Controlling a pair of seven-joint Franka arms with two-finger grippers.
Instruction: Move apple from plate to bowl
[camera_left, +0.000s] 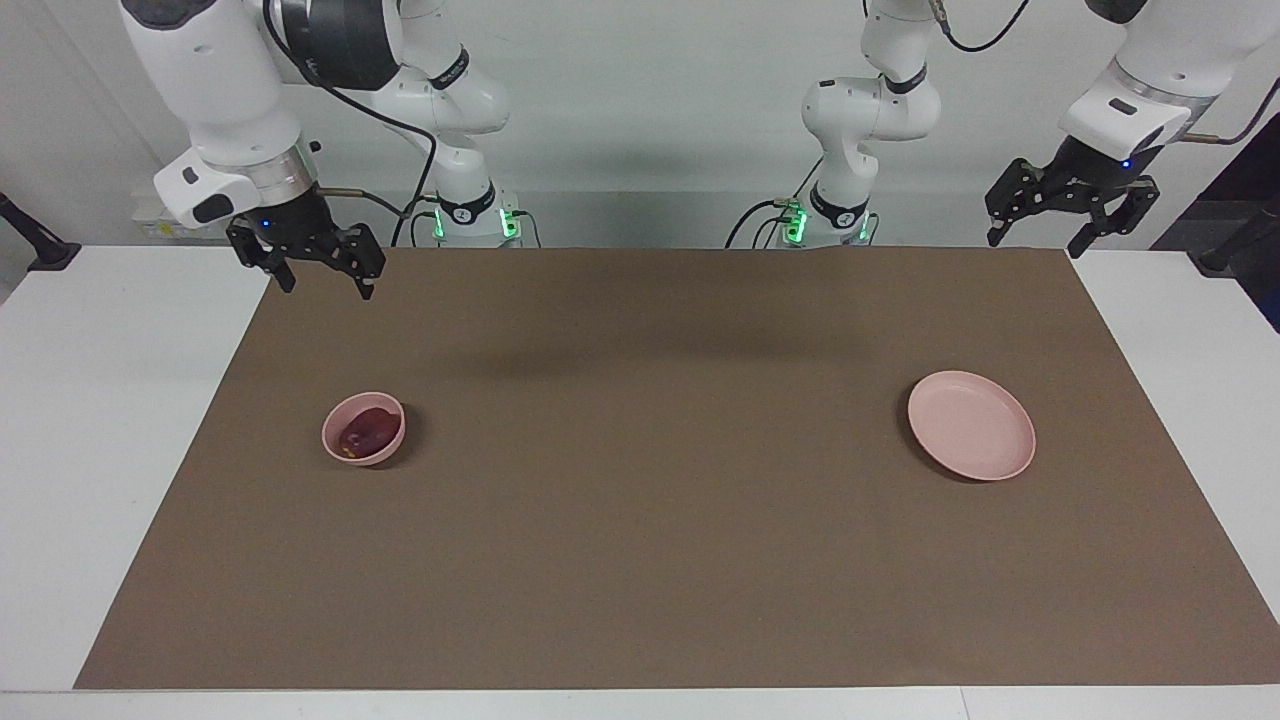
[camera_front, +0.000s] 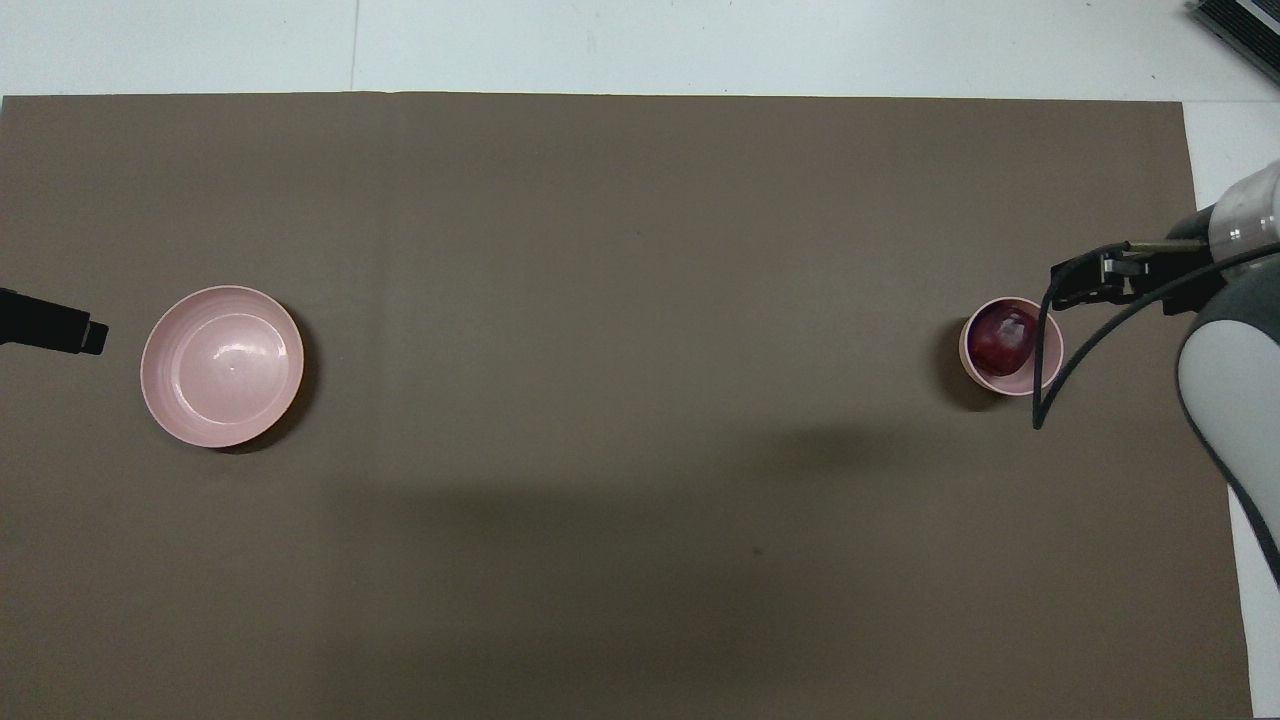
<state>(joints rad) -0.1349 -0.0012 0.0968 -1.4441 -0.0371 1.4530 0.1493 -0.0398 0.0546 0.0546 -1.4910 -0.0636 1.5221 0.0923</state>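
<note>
The dark red apple lies in the small deep pink bowl toward the right arm's end of the brown mat. The wide flat pink plate is empty toward the left arm's end. My right gripper is open and empty, raised high over the mat's edge at the right arm's end, well above the bowl and apart from it. My left gripper is open and empty, up in the air over the mat's edge at the left arm's end, beside the plate.
The brown mat covers most of the white table. The right arm's cable hangs across the bowl in the overhead view. One left fingertip shows beside the plate there.
</note>
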